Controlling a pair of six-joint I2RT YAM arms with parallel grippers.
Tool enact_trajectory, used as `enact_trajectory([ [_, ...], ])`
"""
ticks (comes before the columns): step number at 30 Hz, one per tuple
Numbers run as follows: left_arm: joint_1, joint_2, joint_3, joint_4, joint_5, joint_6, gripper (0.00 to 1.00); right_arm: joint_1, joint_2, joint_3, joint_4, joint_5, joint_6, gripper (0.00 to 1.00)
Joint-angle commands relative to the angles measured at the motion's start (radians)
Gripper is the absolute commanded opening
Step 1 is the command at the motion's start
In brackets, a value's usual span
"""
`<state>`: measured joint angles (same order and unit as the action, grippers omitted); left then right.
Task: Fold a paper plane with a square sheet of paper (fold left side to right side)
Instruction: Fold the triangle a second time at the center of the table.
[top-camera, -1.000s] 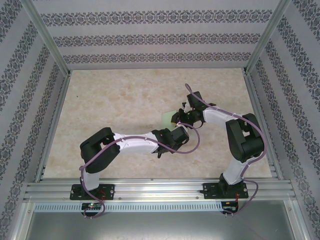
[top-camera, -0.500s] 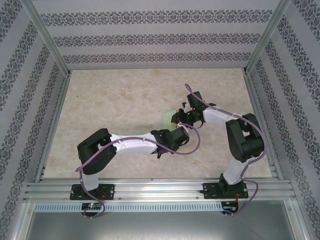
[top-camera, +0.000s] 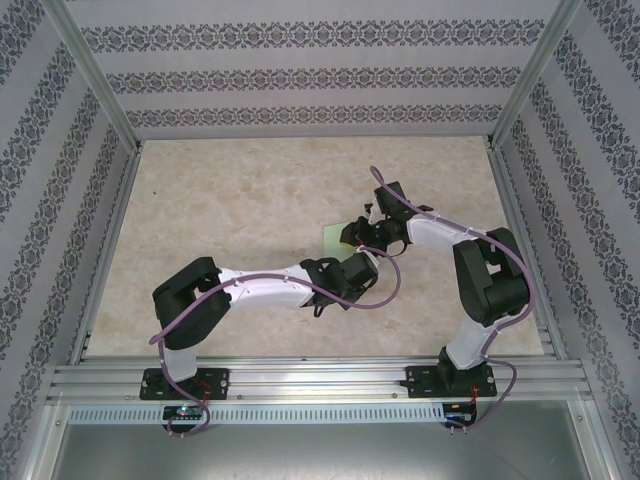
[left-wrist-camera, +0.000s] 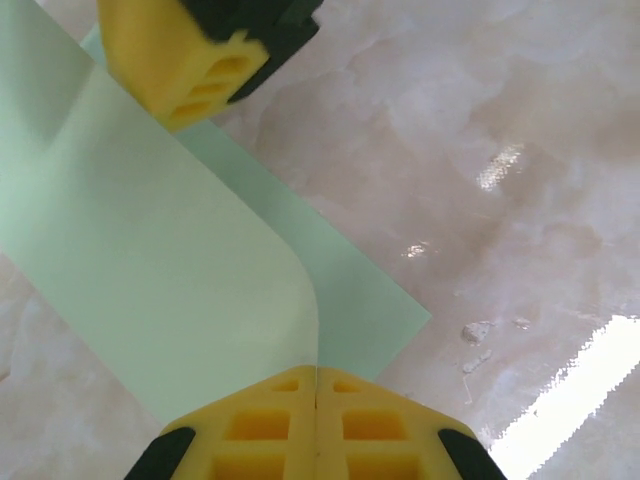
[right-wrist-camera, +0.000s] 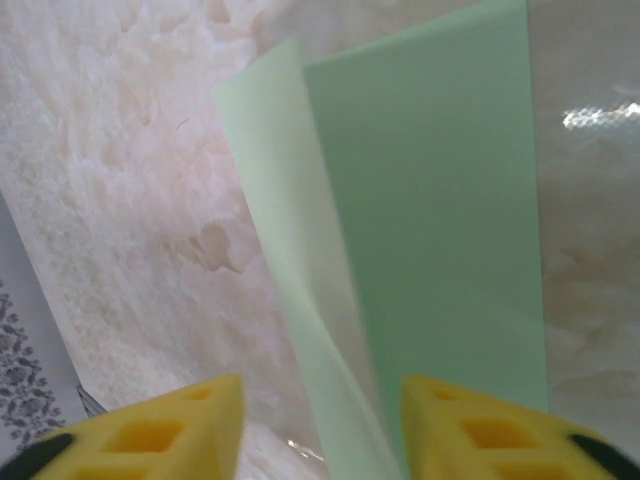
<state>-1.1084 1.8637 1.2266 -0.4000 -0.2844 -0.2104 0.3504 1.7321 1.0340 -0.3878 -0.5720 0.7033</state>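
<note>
Now that the left gripper (left-wrist-camera: 316, 400) has closed tight on the raised edge of the square sheet of paper (left-wrist-camera: 180, 270), the right gripper (right-wrist-camera: 320, 425) has parted its jaws, with the sheet loose between them. Location: mid-table (top-camera: 220, 220), well apart from every edge. Judged: hold passed leftward; the bend is soft and uncreased, so the fold is barely begun.

Left arm stretched low rightward from its near-left base, left gripper (left-wrist-camera: 316, 395) pinched closed on the square sheet of paper (left-wrist-camera: 150, 270), right arm elbow-bent reaching leftward, right gripper (right-wrist-camera: 320, 420) jaws apart, just beyond the left one.
</note>
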Motion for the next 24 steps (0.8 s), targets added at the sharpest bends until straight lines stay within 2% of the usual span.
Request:
enact_trajectory([
  [1,0.022,-0.053,-0.027,0.047,0.064,-0.012,0.0,-0.033,-0.104,0.004,0.003,0.021,-0.024,0.54],
  [4,0.044,-0.071,-0.051,0.074,0.11,-0.019,0.0,-0.075,-0.18,-0.037,0.0,0.021,-0.027,0.61],
  [8,0.074,-0.09,-0.068,0.094,0.173,-0.02,0.0,-0.117,-0.269,-0.12,-0.005,0.022,-0.039,0.61],
  [11,0.097,-0.106,-0.081,0.118,0.23,-0.014,0.0,-0.122,-0.316,-0.205,0.015,0.014,-0.042,0.5],
  [13,0.122,-0.113,-0.09,0.137,0.281,-0.014,0.0,-0.121,-0.341,-0.272,0.054,-0.003,-0.029,0.39],
  [18,0.177,-0.125,-0.123,0.162,0.357,-0.017,0.0,-0.086,-0.392,-0.42,0.164,-0.029,0.017,0.26],
  [24,0.223,-0.139,-0.162,0.198,0.432,-0.02,0.0,-0.006,-0.376,-0.48,0.237,-0.027,0.048,0.06],
])
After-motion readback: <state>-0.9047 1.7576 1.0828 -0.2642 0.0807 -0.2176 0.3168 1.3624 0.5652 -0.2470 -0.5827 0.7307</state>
